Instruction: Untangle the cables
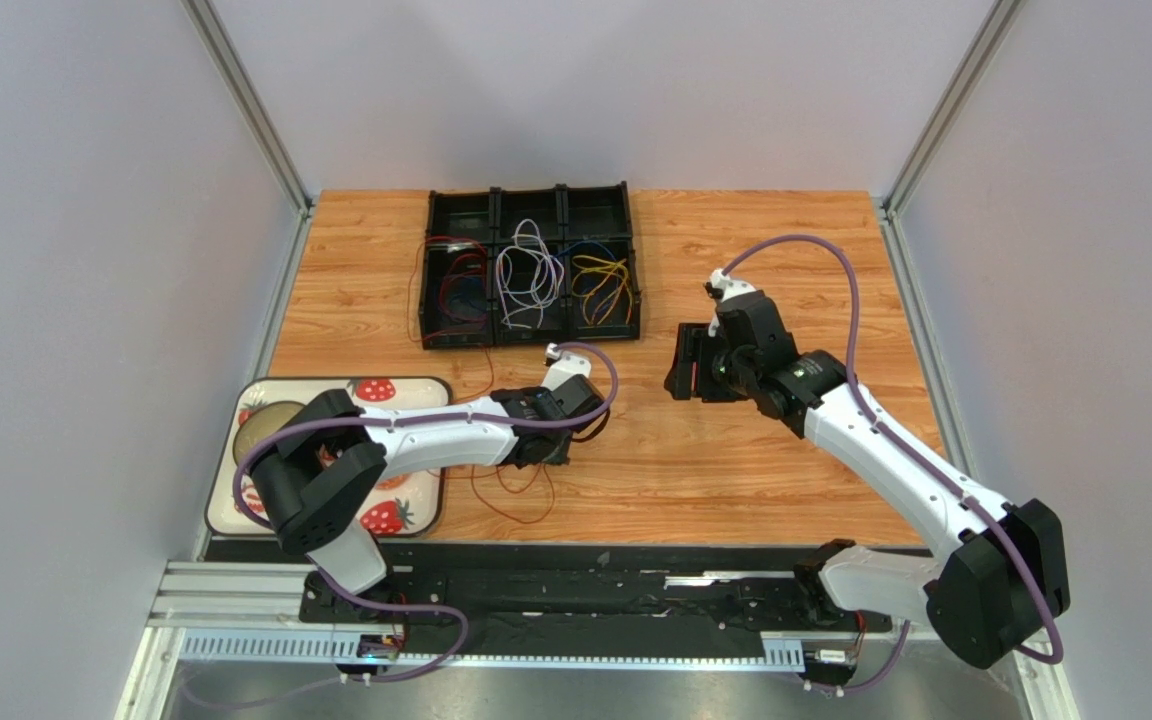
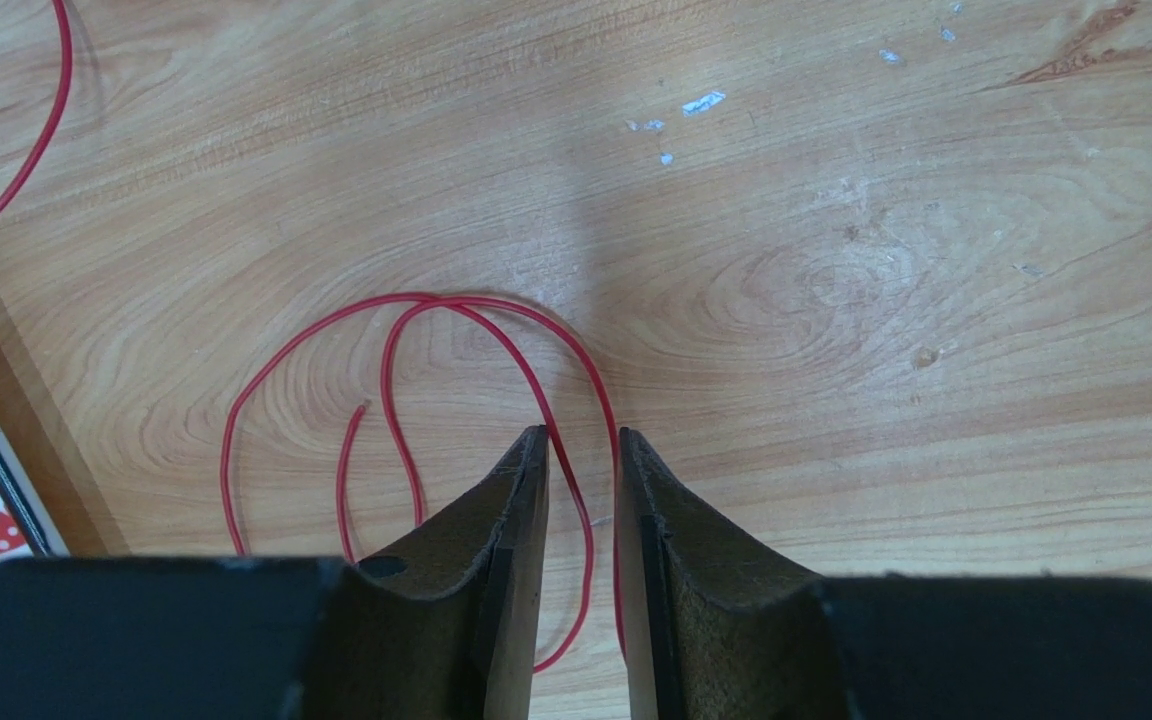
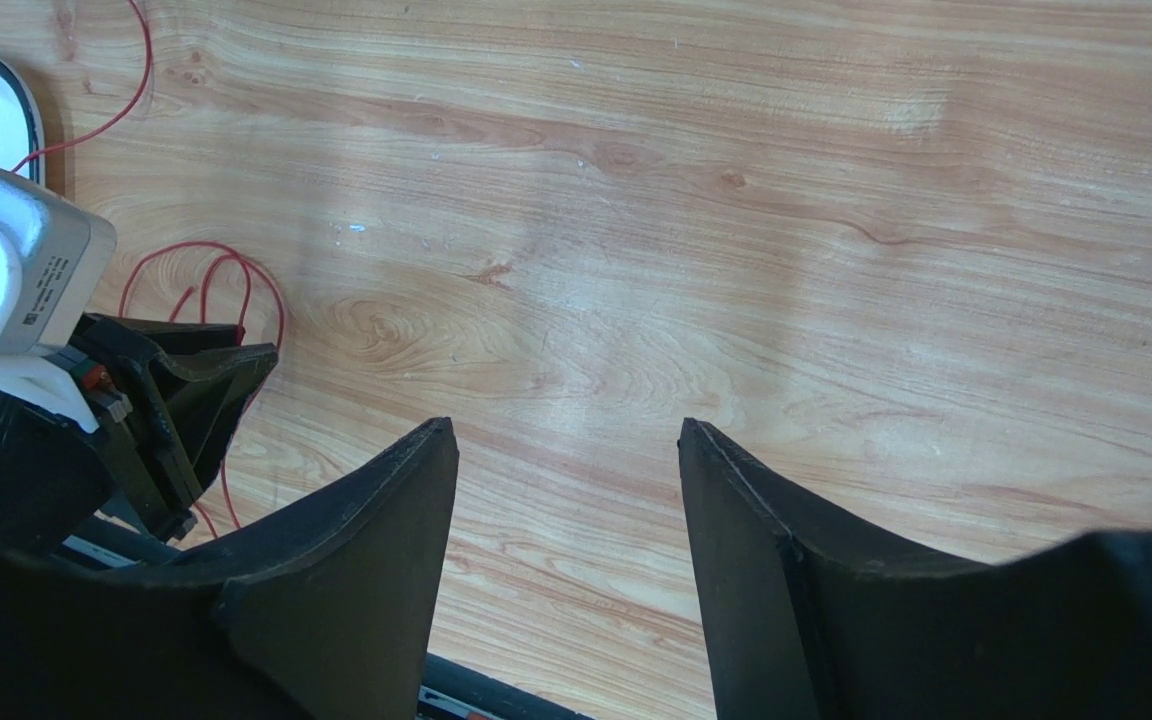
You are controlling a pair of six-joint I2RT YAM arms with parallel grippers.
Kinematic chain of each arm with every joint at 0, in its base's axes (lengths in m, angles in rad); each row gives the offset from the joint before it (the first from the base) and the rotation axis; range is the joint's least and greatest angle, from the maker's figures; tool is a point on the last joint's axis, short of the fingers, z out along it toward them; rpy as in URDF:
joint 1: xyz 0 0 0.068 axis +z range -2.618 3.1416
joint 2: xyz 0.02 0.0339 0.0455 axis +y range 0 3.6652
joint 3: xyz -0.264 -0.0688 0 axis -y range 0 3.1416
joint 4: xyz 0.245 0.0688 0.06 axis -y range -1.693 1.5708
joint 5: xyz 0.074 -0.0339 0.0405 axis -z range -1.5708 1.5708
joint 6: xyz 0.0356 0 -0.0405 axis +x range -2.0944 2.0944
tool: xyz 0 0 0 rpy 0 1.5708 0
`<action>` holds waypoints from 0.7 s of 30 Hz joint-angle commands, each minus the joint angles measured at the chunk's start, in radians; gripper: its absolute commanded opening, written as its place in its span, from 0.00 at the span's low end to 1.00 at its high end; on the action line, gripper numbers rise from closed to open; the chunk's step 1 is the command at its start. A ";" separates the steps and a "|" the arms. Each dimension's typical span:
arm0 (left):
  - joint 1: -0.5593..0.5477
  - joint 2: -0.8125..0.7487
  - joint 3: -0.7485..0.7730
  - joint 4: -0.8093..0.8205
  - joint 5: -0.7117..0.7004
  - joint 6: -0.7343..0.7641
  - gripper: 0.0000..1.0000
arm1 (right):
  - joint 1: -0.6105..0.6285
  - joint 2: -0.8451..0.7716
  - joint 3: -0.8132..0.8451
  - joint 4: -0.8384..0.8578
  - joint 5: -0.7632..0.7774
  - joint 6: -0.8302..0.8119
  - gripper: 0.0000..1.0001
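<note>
Far left, half hidden under the left arm (image 1: pixel 432 435): strawberry-print tray (image 1: pixel 420 396). Next, on the wooden tabletop (image 3: pixel 838 225), red cable (image 2: pixel 455 302) loops, cut off behind left gripper (image 2: pixel 582 450), fingers slightly apart astride one strand. Behind, more cables (image 1: pixel 533 273) in a black divided bin (image 1: pixel 530 200). Rightmost, right gripper (image 3: pixel 567 435) spread wide, empty, over open wood.

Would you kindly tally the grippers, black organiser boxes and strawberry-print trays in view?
Grippers: 2 (left gripper, right gripper)
Black organiser box: 1
Strawberry-print tray: 1
Total: 4
</note>
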 commanded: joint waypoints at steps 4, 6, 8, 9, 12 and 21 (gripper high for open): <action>-0.005 0.006 -0.011 0.009 0.023 -0.047 0.32 | 0.008 0.008 0.007 0.041 -0.011 0.005 0.60; -0.008 0.007 -0.018 0.009 0.034 -0.053 0.33 | 0.006 0.009 0.007 0.041 -0.011 0.006 0.60; -0.010 0.006 -0.025 0.011 0.037 -0.061 0.33 | 0.008 0.009 0.007 0.042 -0.010 0.005 0.60; -0.011 0.006 -0.027 0.009 0.037 -0.061 0.33 | 0.008 0.012 0.007 0.042 -0.010 0.003 0.60; -0.011 0.005 -0.033 0.006 0.038 -0.068 0.31 | 0.009 0.018 0.010 0.042 -0.013 0.003 0.60; -0.013 -0.001 -0.027 -0.012 0.037 -0.065 0.00 | 0.009 0.028 0.009 0.048 -0.014 -0.001 0.59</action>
